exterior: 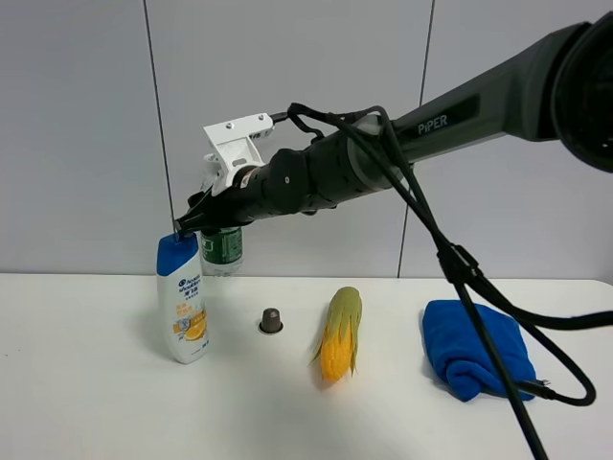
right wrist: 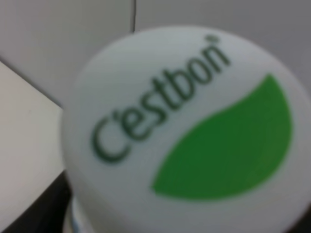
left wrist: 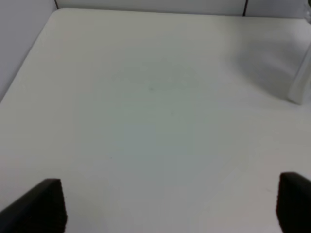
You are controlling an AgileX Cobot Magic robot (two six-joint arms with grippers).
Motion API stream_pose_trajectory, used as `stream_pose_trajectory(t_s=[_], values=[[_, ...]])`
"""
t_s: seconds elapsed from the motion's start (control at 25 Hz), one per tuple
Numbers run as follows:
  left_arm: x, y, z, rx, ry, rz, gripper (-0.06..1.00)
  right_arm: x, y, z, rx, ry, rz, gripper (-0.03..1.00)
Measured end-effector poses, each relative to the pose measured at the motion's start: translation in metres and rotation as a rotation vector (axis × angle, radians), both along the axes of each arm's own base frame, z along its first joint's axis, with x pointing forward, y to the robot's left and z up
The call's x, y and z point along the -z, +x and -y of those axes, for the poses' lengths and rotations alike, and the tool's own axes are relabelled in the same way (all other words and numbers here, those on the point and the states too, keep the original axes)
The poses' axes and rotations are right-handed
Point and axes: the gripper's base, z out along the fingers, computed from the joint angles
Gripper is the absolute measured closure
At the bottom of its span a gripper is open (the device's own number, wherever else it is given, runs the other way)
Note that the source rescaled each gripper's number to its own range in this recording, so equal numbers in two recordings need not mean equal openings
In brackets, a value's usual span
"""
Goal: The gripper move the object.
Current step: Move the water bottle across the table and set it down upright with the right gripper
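Note:
The clear water bottle (exterior: 222, 251) with a green label hangs at the tip of my right gripper (exterior: 196, 222), just behind and above the white shampoo bottle (exterior: 182, 302). Its upper part is hidden by the black jaws. The bottle looks tilted and off the table. In the right wrist view its white cap (right wrist: 184, 131), printed "C'estbon" with a green leaf, fills the picture very close to the camera, with a dark jaw edge beside it. My left gripper (left wrist: 170, 208) is open and empty over bare table, its fingertips (left wrist: 41, 206) wide apart.
On the white table (exterior: 96, 402) stand the blue-capped shampoo bottle, a small dark capsule (exterior: 271, 321), a corn cob (exterior: 340, 333) and a folded blue cloth (exterior: 474, 347). A black cable (exterior: 498, 316) hangs from the right arm over the cloth. A grey wall stands behind.

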Motion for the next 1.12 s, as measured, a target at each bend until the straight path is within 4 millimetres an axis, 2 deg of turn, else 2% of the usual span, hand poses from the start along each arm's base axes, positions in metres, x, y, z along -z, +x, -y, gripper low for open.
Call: stream_pose_trajectory(t_s=[0.28,0.6,0.92,1.04,1.12], values=[[0.000,0.000,0.000,0.000,0.000,0.000,-0.06,-0.002,0.000,0.000,-0.010,-0.023,0.021,0.97],[0.000,0.000,0.000,0.000,0.000,0.000,-0.06,-0.014,-0.004,0.005,-0.005,-0.040,-0.029,0.97],[0.000,0.000,0.000,0.000,0.000,0.000,-0.06,-0.062,-0.002,0.021,0.016,0.000,0.039,0.97],[0.000,0.000,0.000,0.000,0.000,0.000,-0.06,-0.070,0.002,0.030,0.031,0.000,0.042,0.97],[0.000,0.000,0.000,0.000,0.000,0.000,-0.06,-0.066,0.005,0.036,0.039,-0.023,0.013,0.97]])
